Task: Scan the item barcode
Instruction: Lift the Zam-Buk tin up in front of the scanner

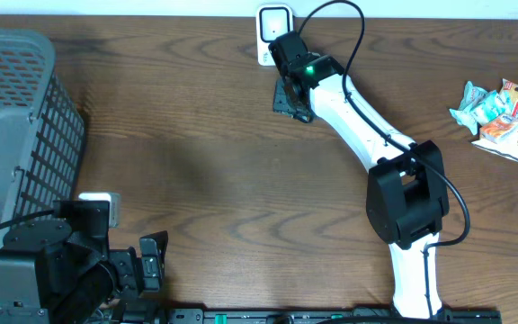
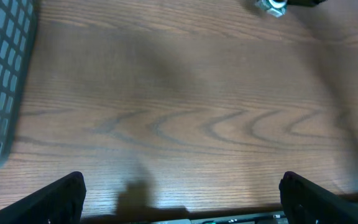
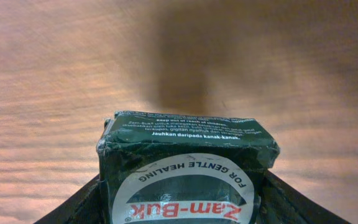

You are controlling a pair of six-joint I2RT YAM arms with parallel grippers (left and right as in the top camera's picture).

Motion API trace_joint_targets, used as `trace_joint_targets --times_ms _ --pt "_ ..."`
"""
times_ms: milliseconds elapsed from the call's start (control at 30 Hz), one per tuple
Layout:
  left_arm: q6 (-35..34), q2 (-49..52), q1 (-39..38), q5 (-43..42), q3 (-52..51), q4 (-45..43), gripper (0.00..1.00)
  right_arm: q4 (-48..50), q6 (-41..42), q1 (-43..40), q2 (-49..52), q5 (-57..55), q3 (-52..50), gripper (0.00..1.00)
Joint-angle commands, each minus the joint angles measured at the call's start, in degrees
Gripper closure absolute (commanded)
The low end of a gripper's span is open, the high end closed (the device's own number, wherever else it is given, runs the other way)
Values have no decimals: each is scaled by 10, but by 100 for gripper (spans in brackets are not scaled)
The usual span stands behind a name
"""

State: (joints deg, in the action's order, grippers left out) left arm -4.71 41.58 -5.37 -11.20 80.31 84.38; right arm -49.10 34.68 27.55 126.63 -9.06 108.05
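Since the Zam-Buk box (image 3: pixel 185 134) is small, light cardboard under a glossy film, it is judged stiff enough for a firm pinch, yet liable to slip or dent if squeezed hard. It is gripped between the fingers (image 3: pixel 79 208) of the right gripper (image 1: pixel 293 92), which are closed on its two side walls. Its printed top face and far end stick out beyond the fingertips, with wood seen ahead of them. Hold is best kept on those flat sides, square and even, so that the printed faces are left uncovered. No barcode can be made out on the faces shown, so which face carries it cannot be told. The left gripper (image 2: pixel 182 196) is spread wide with nothing between its fingers, and only bare wood is seen ahead of them.

The table (image 1: pixel 196 162) is dark wood-grain, flat and fairly smooth, so a dropped box would be expected to skid rather than stick. Just beyond the right fingers a white device (image 1: pixel 274 31), taken to be the scanner, is stood at the table's far edge. A grey mesh basket (image 1: pixel 16 126) is set to the outer side of the left fingers, and some snack packets (image 1: pixel 502 112) lie well apart from the right fingers, on their outer side. Open room is left between the two pairs of fingers for turning the box.
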Motion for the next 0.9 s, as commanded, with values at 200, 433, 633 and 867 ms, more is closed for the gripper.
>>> trace_joint_targets --times_ms 200,433,633,867 --pt "-3 1 0 6 2 0 2 107 -52 -1 -14 -13 11 43" --pt "-3 1 0 6 2 0 2 179 -71 -1 -14 -12 11 40" --pt "-3 1 0 6 2 0 2 255 -106 -2 -14 -9 11 43" --pt "-3 1 0 6 2 0 2 356 -112 -14 -14 -9 11 44"
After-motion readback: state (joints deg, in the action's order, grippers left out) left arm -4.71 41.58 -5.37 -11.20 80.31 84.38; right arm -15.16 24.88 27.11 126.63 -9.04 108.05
